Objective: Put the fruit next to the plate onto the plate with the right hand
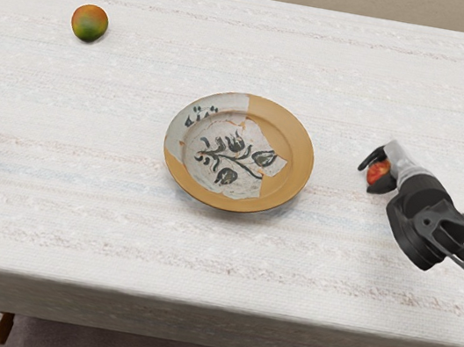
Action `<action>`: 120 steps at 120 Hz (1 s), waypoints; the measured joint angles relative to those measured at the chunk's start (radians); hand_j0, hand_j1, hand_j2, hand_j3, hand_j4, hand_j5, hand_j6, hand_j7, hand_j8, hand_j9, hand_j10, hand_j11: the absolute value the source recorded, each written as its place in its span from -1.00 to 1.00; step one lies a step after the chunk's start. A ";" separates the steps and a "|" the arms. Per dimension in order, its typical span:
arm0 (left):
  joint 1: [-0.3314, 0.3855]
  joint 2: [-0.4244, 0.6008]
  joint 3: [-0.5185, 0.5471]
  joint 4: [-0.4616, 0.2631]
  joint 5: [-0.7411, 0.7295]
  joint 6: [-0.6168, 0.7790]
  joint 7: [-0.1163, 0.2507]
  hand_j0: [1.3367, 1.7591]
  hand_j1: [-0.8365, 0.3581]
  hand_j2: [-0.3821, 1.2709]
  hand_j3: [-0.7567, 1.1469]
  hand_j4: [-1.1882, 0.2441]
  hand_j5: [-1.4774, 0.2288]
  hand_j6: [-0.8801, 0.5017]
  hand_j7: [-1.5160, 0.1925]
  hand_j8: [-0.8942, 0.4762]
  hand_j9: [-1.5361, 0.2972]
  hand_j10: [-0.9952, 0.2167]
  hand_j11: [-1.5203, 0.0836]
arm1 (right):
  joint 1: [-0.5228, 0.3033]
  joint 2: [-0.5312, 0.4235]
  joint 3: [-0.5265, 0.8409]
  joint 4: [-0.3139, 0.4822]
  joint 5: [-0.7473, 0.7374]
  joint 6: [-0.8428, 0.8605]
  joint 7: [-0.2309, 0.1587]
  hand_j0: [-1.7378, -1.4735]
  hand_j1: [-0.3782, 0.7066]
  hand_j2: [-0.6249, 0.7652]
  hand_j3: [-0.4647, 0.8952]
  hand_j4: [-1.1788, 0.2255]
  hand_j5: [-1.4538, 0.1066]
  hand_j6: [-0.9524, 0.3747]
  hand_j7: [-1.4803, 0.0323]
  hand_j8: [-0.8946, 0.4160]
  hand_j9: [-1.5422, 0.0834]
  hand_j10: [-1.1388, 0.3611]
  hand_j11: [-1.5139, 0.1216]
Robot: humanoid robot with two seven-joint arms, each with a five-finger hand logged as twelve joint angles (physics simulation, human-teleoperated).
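- A pale table (pixel 71 227) fills the view. Its near edge runs along 6 o'clock and its far edge along 12, with wide bare surface around the middle.
- A brown-rimmed plate (pixel 293 153) with a dark leaf pattern sits at the centre.
- A green fruit (pixel 89 22), tinged orange, lies well apart at 10 o'clock from the plate, near the far edge.
- The right hand (pixel 392 165), its arm coming in from 4 o'clock, is at 3 o'clock from the plate.
- Its dark fingers are curled around a small red fruit (pixel 378 172).
- Open table lies between the red fruit and the plate.
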 joint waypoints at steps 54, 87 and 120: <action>0.000 0.000 0.000 0.000 0.000 0.000 0.000 0.52 0.97 -0.54 -0.21 0.65 0.72 0.26 0.76 0.29 0.66 0.63 0.88 | 0.016 -0.007 0.204 0.117 0.018 0.015 0.002 -0.19 0.41 0.23 -0.32 -0.50 -0.42 -0.24 -0.42 -0.06 -0.36 -0.10 -0.45; 0.000 0.000 0.000 0.000 0.000 0.000 0.000 0.52 0.97 -0.54 -0.21 0.65 0.72 0.26 0.76 0.29 0.66 0.63 0.88 | 0.033 0.134 0.261 0.221 0.017 0.020 0.002 -0.22 0.28 -0.04 -0.32 -0.48 -0.47 -0.36 -0.43 -0.16 -0.37 -0.17 -0.45; 0.000 0.000 0.000 0.000 0.000 0.000 0.000 0.52 0.97 -0.54 -0.21 0.65 0.72 0.26 0.76 0.29 0.66 0.63 0.88 | -0.011 0.268 0.208 0.177 0.020 0.021 0.001 -0.23 0.25 -0.07 -0.32 -0.46 -0.51 -0.39 -0.43 -0.16 -0.37 -0.19 -0.44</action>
